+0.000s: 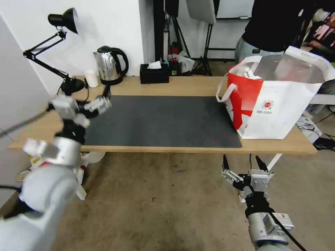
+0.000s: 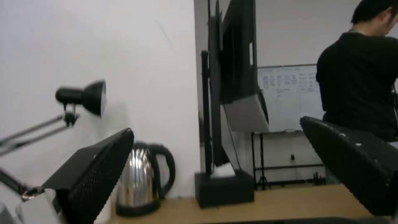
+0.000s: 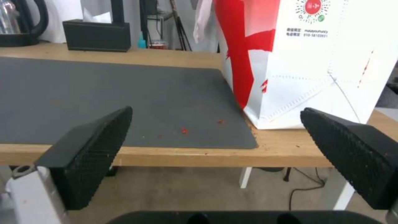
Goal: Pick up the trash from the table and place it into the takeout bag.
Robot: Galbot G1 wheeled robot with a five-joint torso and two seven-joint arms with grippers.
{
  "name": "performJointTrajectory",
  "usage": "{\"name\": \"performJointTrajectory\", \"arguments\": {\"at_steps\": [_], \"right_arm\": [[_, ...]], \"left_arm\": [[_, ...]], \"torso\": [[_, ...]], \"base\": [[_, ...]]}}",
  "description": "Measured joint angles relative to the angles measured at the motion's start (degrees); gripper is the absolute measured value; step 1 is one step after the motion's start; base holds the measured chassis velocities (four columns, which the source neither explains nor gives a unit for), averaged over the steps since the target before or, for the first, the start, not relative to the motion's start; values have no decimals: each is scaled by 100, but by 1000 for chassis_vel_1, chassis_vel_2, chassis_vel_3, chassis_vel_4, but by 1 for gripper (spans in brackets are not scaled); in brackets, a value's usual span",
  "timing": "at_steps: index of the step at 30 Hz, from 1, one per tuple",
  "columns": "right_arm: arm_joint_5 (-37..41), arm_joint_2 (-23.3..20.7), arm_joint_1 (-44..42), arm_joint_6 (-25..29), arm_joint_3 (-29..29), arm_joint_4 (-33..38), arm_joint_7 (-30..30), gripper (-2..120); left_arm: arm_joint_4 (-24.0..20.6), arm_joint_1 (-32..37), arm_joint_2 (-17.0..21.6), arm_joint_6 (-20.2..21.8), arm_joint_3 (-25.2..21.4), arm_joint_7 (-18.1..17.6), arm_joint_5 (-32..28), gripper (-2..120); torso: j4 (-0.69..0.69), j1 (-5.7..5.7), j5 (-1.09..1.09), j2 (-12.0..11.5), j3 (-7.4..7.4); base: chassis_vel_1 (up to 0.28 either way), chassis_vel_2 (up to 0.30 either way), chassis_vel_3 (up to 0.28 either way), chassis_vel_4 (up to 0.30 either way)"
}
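- The takeout bag (image 1: 275, 101) stood upright at the right end of the table (image 1: 195, 85), its base partly on the dark grey mat (image 1: 160, 122) and partly on bare wood, mouth open to show the silver lining.
- Something white (image 1: 250, 74) showed inside the bag near its rim; I could not tell which piece of trash it was. No bowl or cup lay on the mat, just a few red crumbs (image 3: 183, 131) near its corner, so I judged the clearing about done.
- The right gripper (image 1: 245, 163) hung low in front of the table's edge, a little above the top, fingers spread wide with nothing between them. From its wrist view the bag's lower corner (image 3: 265, 121) sat beyond and between the two pads (image 3: 95, 140), well clear of both.
- The left gripper (image 1: 99, 103) was raised over the left end of the mat, near the desk lamp (image 1: 66, 21) and kettle (image 1: 110, 66), its fingers (image 2: 95, 174) likewise parted and empty, well apart from the bag.
- As for handling, the bag looked light and soft-walled; I would expect its sides to buckle if squeezed. The white strap handles (image 1: 223, 92) seemed the sensible place to take hold, should it need moving.
- Its glossy faces struck me as slippery for a pinch.
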Motion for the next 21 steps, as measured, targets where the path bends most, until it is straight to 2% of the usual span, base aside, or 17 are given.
{"name": "performJointTrajectory", "arguments": {"at_steps": [2, 5, 12, 16, 21], "right_arm": [[0, 0, 0, 0, 1, 0, 0, 100], [0, 0, 0, 0, 0, 1, 0, 100], [0, 0, 0, 0, 0, 0, 0, 100], [0, 0, 0, 0, 0, 0, 0, 100], [0, 0, 0, 0, 0, 0, 0, 100]], "left_arm": [[-21, 277, -315, -11, 88, 37, 169, 100], [-33, 513, -516, -30, 203, 29, 326, 100], [6, 1105, -1104, -288, 416, 20, 1108, 100], [109, 1309, -1306, -518, 491, 87, 1543, 100], [192, 1451, -1441, -703, 518, 111, 1749, 100]], "torso": [[0, 0, 0, 0, 0], [1, 0, -2, 0, 0], [1, 0, -2, 0, 0], [1, 0, -2, 0, 0], [1, 0, -2, 0, 1]], "base": [[0, 0, 0, 0], [0, 0, 0, 0], [0, 0, 0, 0], [0, 0, 0, 0], [0, 0, 0, 0]]}}
